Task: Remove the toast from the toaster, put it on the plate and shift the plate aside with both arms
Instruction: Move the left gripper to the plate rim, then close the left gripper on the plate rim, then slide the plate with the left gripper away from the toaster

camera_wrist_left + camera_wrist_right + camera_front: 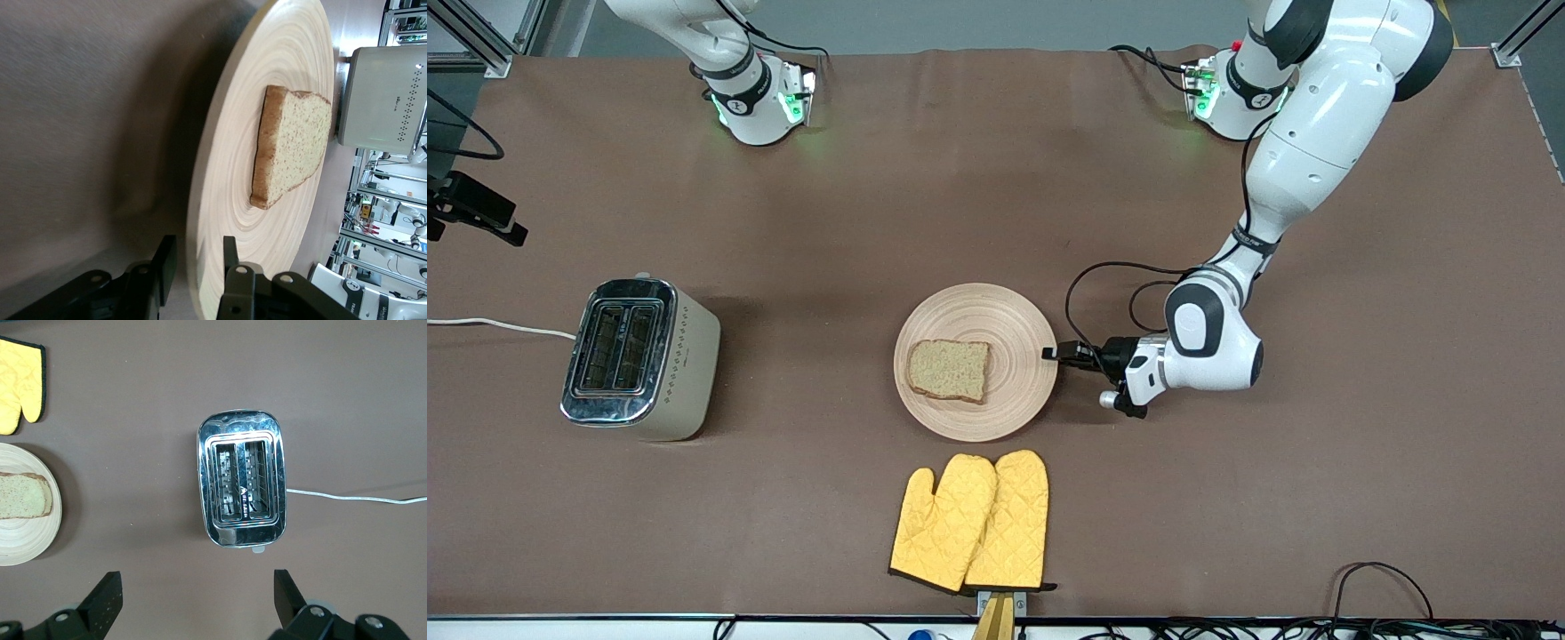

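Brown cloth-covered table point(1360, 444): toast point(949, 370) lies on the plate point(996, 307) at centre. Left tool point(1051, 354) straddles the plate rim, fingers narrowing. Right tool point(193, 597) hangs wide over the toaster point(640, 358)

Pale ringed wooden plate point(1009, 413), speckled rough-crumbed toast point(949, 369), glossy chrome-topped toaster point(640, 358), quilted cloth mitts point(971, 523), matt brown table point(1316, 498).

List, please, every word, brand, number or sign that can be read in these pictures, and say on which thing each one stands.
No text can be read for certain.
Toaster: a small dark mark on its side, too small to read.
Toaster slots: a small triangle sign between them; nothing legible.
Left arm's wrist band: white lettering, blurred.
Plate, toast and oven mitts: no writing.
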`<state>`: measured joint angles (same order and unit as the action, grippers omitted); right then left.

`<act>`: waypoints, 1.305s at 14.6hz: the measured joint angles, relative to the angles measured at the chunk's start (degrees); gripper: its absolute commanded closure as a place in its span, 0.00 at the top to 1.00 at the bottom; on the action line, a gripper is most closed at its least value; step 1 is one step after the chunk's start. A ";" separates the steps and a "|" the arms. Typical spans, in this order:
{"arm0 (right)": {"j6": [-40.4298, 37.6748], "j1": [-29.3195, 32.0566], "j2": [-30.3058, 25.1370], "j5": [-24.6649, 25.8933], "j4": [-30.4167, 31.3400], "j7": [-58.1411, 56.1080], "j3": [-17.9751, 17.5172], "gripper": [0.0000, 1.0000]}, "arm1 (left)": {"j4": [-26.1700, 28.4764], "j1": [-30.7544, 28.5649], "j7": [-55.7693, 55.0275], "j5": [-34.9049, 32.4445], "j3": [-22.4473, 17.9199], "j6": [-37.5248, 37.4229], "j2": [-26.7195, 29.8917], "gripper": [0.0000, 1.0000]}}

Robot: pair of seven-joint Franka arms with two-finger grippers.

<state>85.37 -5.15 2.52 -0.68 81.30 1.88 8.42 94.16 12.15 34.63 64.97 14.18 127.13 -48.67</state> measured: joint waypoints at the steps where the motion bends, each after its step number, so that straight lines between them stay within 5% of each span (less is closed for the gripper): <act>1: 0.37 0.00 0.01 0.16 0.50 0.00 0.00 1.00 | -0.01 0.41 0.00 0.34 0.01 0.11 -0.11 0.25; 10: 1.13 0.00 0.05 0.46 1.20 0.00 -0.03 1.00 | -1.27 0.64 2.70 1.58 0.15 0.86 -1.40 0.02; 19: 2.01 -0.03 0.05 0.50 2.10 0.00 -0.09 1.00 | -3.37 -1.64 4.16 1.49 -0.19 0.05 -0.55 0.00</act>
<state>87.38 -5.18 2.57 -0.18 83.39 1.88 8.33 90.79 10.51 38.79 66.46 13.99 127.18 -49.22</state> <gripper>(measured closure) 0.000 0.907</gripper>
